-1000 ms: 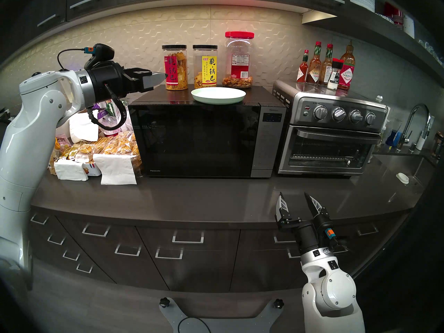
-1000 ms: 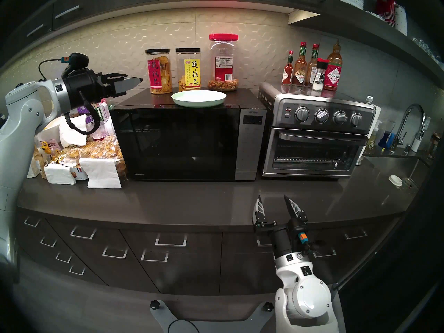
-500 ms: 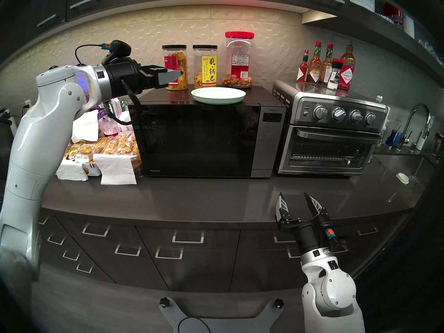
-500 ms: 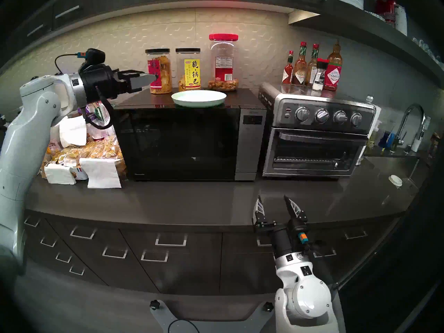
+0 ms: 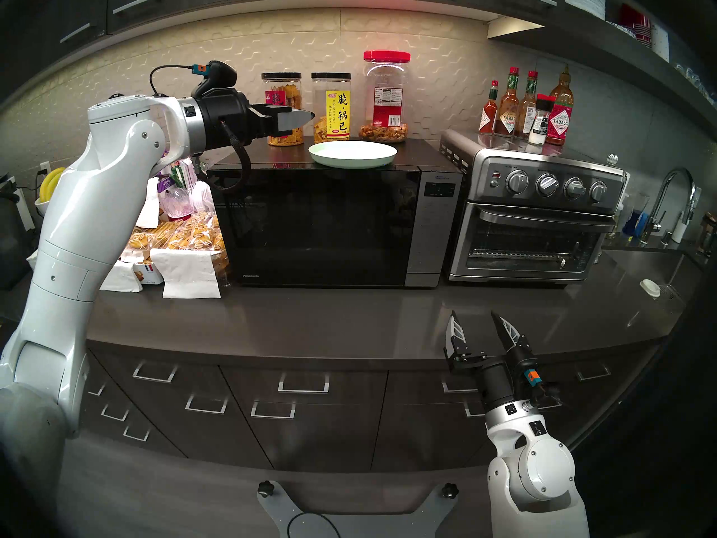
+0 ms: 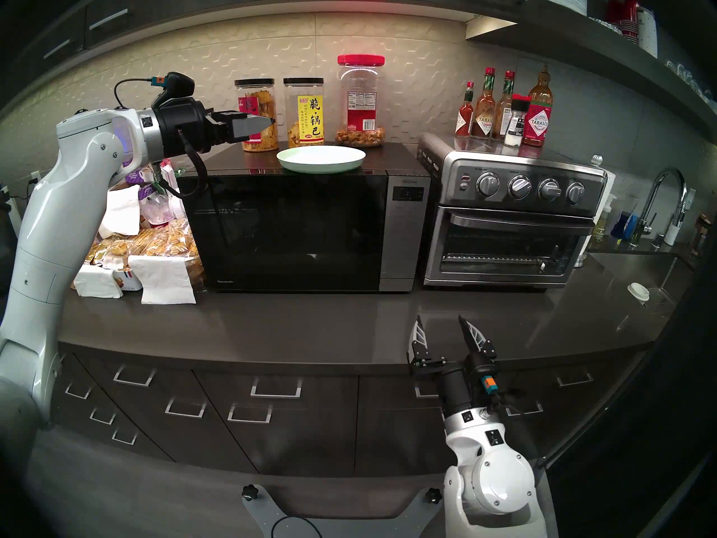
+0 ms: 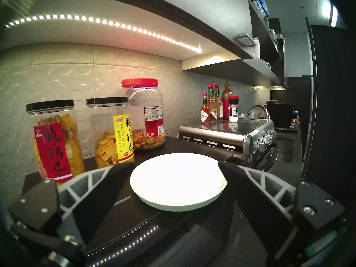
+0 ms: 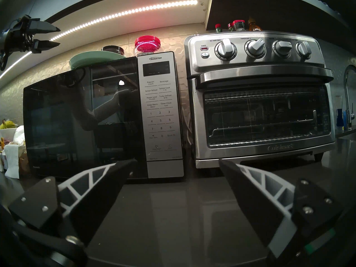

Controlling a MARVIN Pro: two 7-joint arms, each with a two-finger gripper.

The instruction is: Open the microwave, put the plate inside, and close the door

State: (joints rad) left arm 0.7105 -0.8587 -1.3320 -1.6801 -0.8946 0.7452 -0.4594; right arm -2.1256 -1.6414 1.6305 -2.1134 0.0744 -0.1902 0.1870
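Overhead, one plate (image 5: 352, 155), three jars (image 5: 331, 107)

Three snack jars (image 5: 331, 108) stand left of the toaster oven (image 5: 535, 215).

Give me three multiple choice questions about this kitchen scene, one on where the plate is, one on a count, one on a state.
1. Where is the pale mint-green round plate?
A. On top of the black glass-fronted microwave
B. Inside the microwave
C. On the dark countertop

2. How many knobs does the stainless steel toaster oven have?
A. Two
B. Four
C. Six

3. What is the state of the microwave's glossy dark glass door?
A. Wide open
B. Removed
C. Shut

Answers: 1 A, the plate rests on the microwave's top, in front of the snack jars. 2 B, four knobs line its front panel. 3 C, the door sits flush with the control strip.
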